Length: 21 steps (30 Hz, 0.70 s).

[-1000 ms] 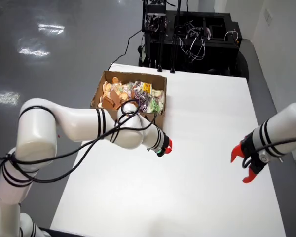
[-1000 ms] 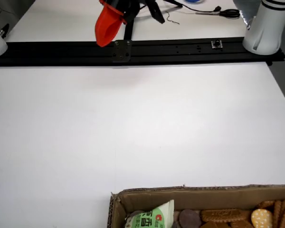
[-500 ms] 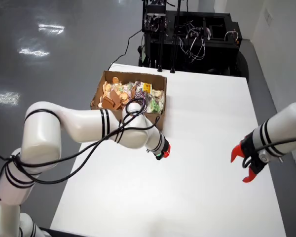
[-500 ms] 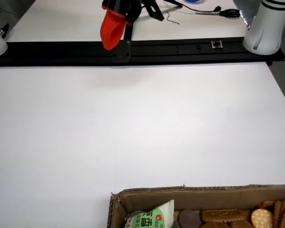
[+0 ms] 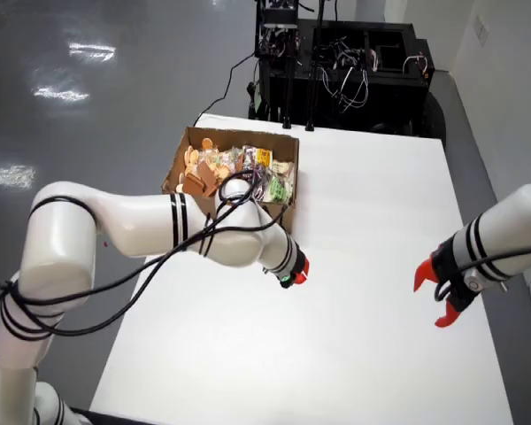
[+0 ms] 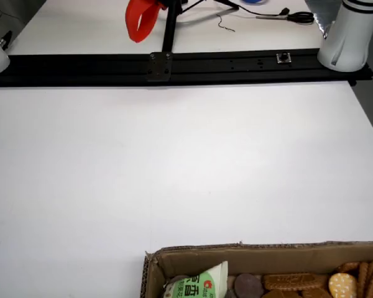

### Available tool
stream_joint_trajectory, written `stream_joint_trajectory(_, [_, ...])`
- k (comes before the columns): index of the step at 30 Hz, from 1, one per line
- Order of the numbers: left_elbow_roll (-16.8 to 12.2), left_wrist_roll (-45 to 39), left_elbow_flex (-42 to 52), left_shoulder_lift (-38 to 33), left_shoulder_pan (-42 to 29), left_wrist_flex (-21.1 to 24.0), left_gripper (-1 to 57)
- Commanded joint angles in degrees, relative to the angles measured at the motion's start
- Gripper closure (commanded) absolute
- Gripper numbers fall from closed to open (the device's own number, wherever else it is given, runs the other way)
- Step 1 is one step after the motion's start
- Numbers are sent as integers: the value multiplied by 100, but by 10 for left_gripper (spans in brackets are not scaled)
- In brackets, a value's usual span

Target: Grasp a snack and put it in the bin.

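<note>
In the view from above, the working arm's gripper [image 5: 295,270] is seen low over the white table [image 5: 363,292], just in front of the cardboard box [image 5: 179,159]. Its red fingertips are foreshortened, so whether the jaws are spread or pressed together cannot be told. The snacks [image 5: 239,170] (biscuits and wrapped packets) lie inside the box. A second arm [image 5: 491,243] is seen at the right.

In the view from the table's far side, the box's corner [image 6: 154,264] is shown with a green-labelled packet [image 6: 202,284] and biscuits [image 6: 298,282] inside.
</note>
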Motion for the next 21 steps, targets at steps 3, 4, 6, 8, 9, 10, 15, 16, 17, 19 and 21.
stream_joint_trajectory(3, [-112,-100,-2,-76,-25,159,549])
stream_joint_trajectory(4, [-157,-129,-5,-88,-24,175,542])
stream_joint_trajectory(6, [-222,-196,-17,-117,-23,224,529])
stream_joint_trajectory(8, [-264,-239,-37,-149,-29,288,520])
stream_joint_trajectory(9, [-279,-255,-47,-168,-34,324,517])
stream_joint_trajectory(10, [-291,-267,-57,-191,-39,365,514])
stream_joint_trajectory(15, [-322,-298,-84,-302,-79,643,508])
stream_joint_trajectory(16, [-326,-300,-87,-319,-88,713,507])
stream_joint_trajectory(17, [-328,-301,-89,-332,-96,782,507])
stream_joint_trajectory(19, [-332,-303,-92,-351,-114,891,506])
stream_joint_trajectory(21, [-334,-304,-94,-364,-130,961,505])
